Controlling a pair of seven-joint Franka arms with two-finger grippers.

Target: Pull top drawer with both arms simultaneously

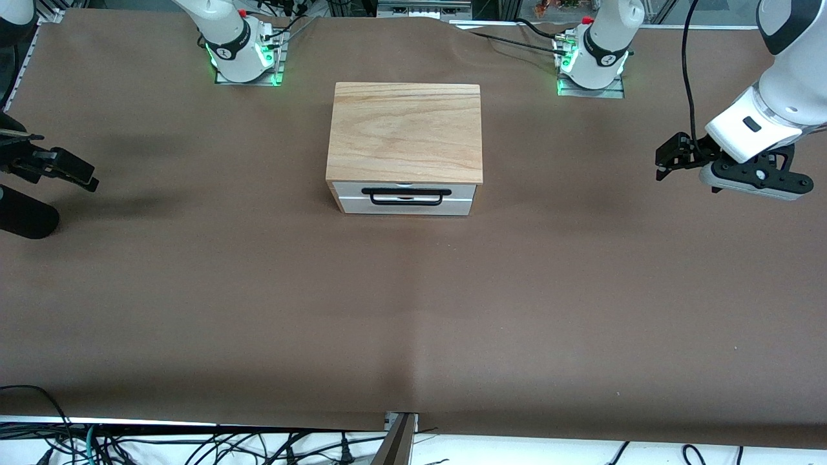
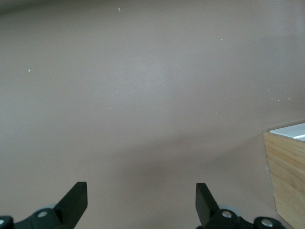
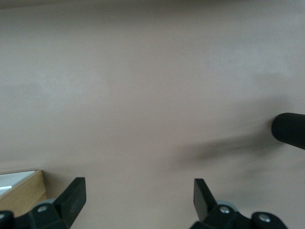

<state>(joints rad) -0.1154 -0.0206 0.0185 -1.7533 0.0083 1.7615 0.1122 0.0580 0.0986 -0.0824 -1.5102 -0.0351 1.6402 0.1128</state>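
We see the top drawer (image 1: 407, 197) shut flush in the light-wood cabinet (image 1: 405, 132), which sits on the brown surface (image 1: 413, 310) midway between the two arm bases, its white front and black bar handle (image 1: 406, 196) facing the front camera. Our left gripper (image 1: 667, 160) hangs over the surface toward the left arm's end, well apart from the cabinet, jaws spread wide and holding nothing. Our right gripper (image 1: 77, 175) hovers over the right arm's end, equally clear of the cabinet, jaws likewise apart and empty, beside a black ribbed cylinder (image 1: 27, 220).
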